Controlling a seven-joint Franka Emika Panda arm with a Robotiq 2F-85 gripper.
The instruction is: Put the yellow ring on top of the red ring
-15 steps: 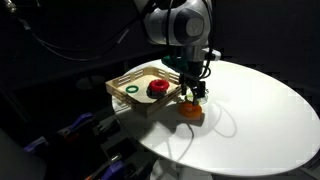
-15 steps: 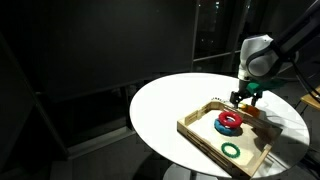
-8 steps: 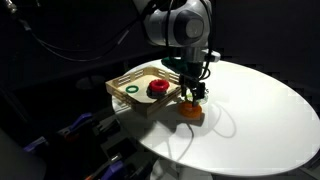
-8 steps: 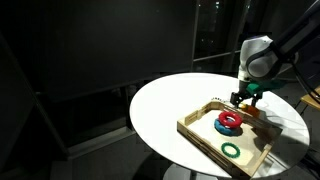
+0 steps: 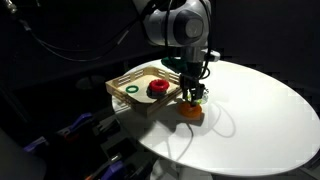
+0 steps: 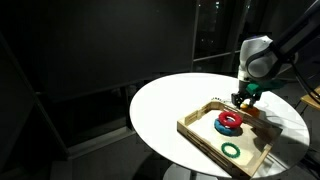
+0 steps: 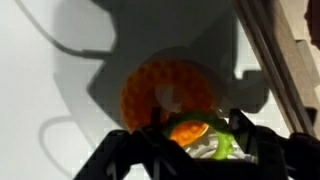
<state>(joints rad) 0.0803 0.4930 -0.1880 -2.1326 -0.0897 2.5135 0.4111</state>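
Observation:
The yellow ring point(image 7: 216, 145) shows yellow-green between my gripper's dark fingers point(image 7: 247, 140) in the wrist view, with orange showing through its hole. My gripper point(image 7: 190, 142) is shut on it. It hangs just over a larger orange ring point(image 7: 165, 88) that lies on the white table. In both exterior views the gripper point(image 5: 195, 94) point(image 6: 243, 99) points straight down beside the tray, and the yellow ring shows there as a small bright spot at the fingertips. The red ring point(image 5: 157, 89) point(image 6: 230, 121) lies in the wooden tray point(image 5: 142, 106) point(image 6: 198, 132), apart from the gripper.
A dark green ring point(image 5: 132, 91) point(image 6: 232, 150) lies in the tray next to the red one. The orange ring point(image 5: 190, 111) sits on the round white table point(image 5: 255, 115) just beside the tray's side. Darkness surrounds the table.
The jaws have closed on the yellow ring. The arm has hardly moved, and the rings in the tray lie as before.

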